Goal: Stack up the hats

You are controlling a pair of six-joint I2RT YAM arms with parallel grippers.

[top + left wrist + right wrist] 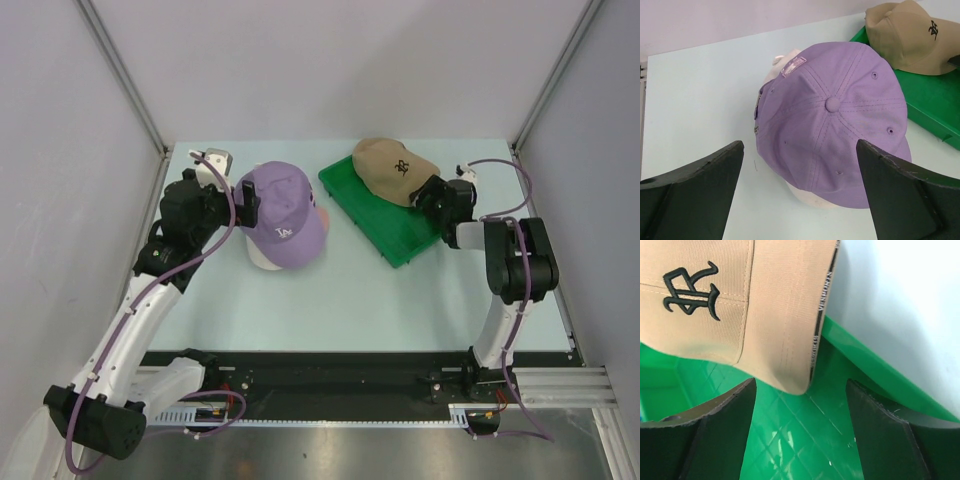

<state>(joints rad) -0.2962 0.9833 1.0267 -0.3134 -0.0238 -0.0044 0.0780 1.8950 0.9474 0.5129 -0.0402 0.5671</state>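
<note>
A lavender hat (pixel 285 215) (pixel 835 115) lies on the table left of centre, on top of a pale hat (pixel 262 260) (pixel 810 197) whose edge shows beneath it. My left gripper (pixel 246 204) (pixel 800 145) hovers open at the lavender hat's left side, its fingers apart on either side of the crown and holding nothing. A tan hat (pixel 392 168) (pixel 740 305) with a black logo rests on the green tray (pixel 385 230) (pixel 805 430). My right gripper (pixel 432 196) (pixel 801 382) is open just in front of the tan hat's brim tip, over the tray floor, not touching it.
The tray sits at an angle at the back right, and its near rim (pixel 935 115) lies close to the lavender hat. Grey enclosure walls (pixel 60 150) and metal posts close in the table on three sides. A black rail (pixel 330 385) runs along the near edge.
</note>
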